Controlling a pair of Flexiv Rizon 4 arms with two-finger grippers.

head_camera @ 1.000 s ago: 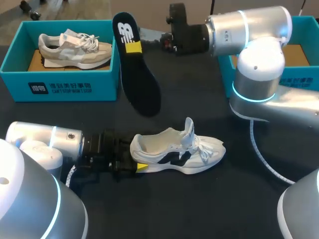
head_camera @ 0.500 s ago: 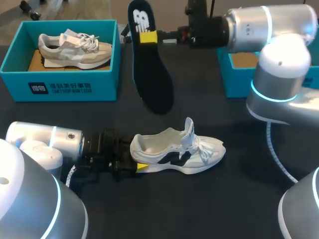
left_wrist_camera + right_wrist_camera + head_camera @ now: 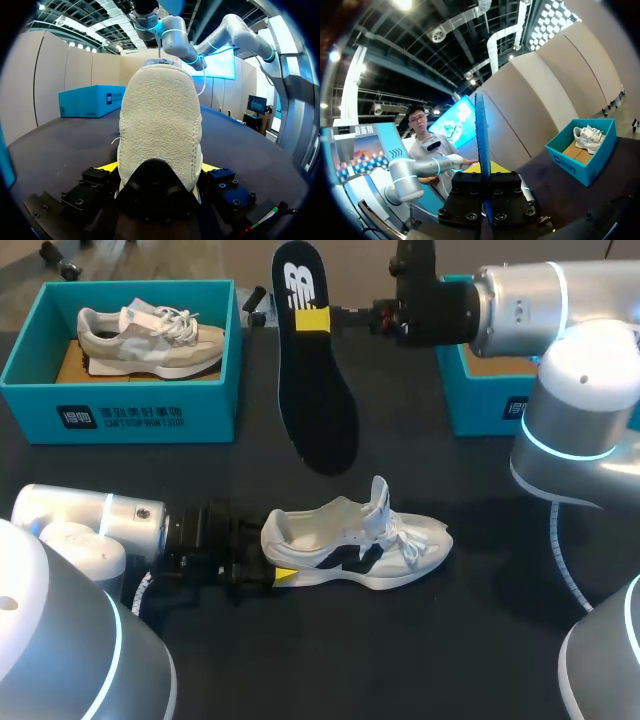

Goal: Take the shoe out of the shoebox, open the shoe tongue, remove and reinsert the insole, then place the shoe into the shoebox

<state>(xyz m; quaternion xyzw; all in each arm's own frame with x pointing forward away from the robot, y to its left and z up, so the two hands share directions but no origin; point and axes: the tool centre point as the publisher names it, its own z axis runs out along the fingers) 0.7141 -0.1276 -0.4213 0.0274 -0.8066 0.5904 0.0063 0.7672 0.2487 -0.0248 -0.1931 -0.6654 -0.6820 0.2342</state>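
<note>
While left hand (image 3: 275, 560) clamps heel of white shoe (image 3: 360, 540), right hand (image 3: 315, 319) grips insole (image 3: 320, 410) aloft; teal shoebox (image 3: 120, 420) holds beige shoe (image 3: 150, 340).

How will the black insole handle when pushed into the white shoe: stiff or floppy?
Probably light and fairly stiff: pinched near one end by the right tool, the insole hangs aloft without drooping. Edge-on in the right wrist view it looks thin and straight, so it may flex once its toe meets the shoe.
</note>
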